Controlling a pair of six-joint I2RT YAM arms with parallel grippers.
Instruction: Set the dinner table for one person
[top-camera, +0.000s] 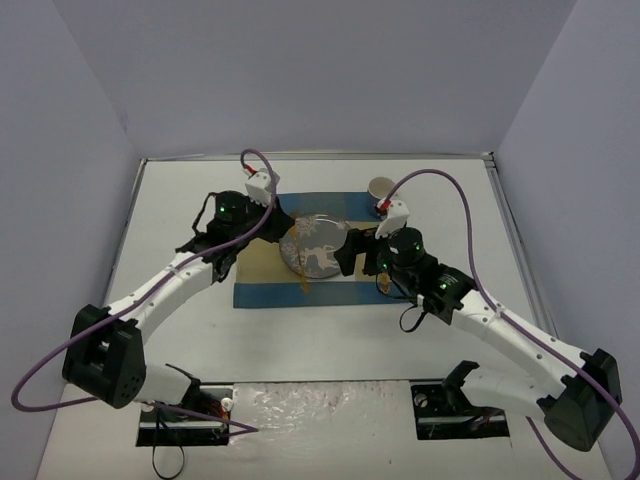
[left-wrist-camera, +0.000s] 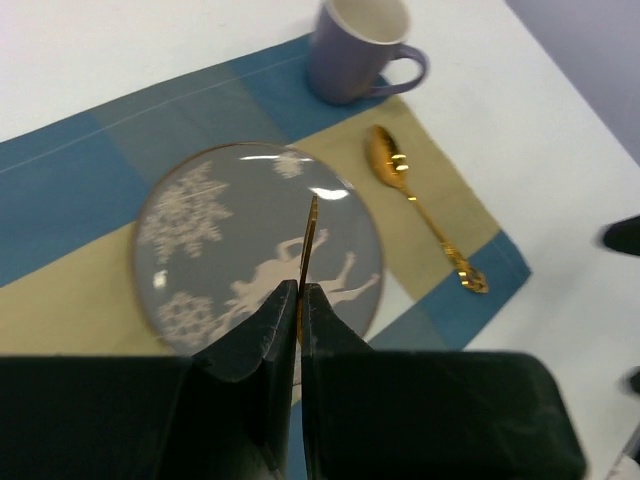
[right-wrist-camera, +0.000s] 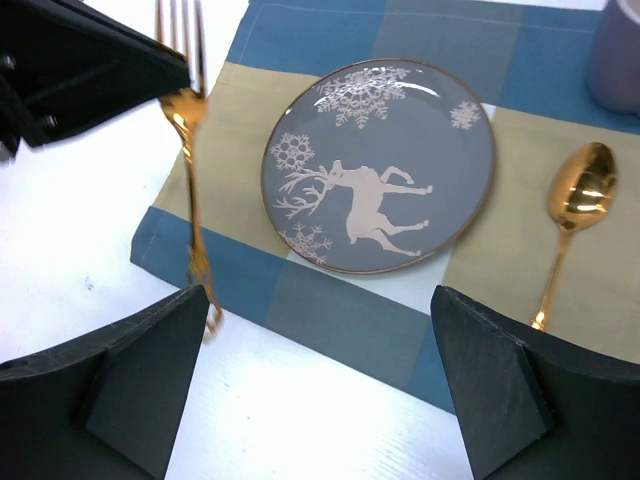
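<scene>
**While the left gripper (left-wrist-camera: 299, 292) pinches a slim gold fork (right-wrist-camera: 188, 150), the right gripper (right-wrist-camera: 320, 370) gapes wide and empty**

Fork's held over the left part of the round grey reindeer plate (right-wrist-camera: 400, 120) on the blue-and-tan checked cloth placemat (right-wrist-camera: 320, 30). A gold spoon (right-wrist-camera: 580, 195) lies right of the plate, with a lilac ceramic mug (left-wrist-camera: 350, 55) beyond. Tines are cut off in the right wrist view. From above, the arms hide much of the plate. The flat white dinner table (right-wrist-camera: 80, 260) spreads beneath both grippers.

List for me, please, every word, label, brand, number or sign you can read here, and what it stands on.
None can be read in any view.
plate: only a white deer and snowflakes, no lettering.
mug, spoon, fork, placemat: no marks visible.
</scene>
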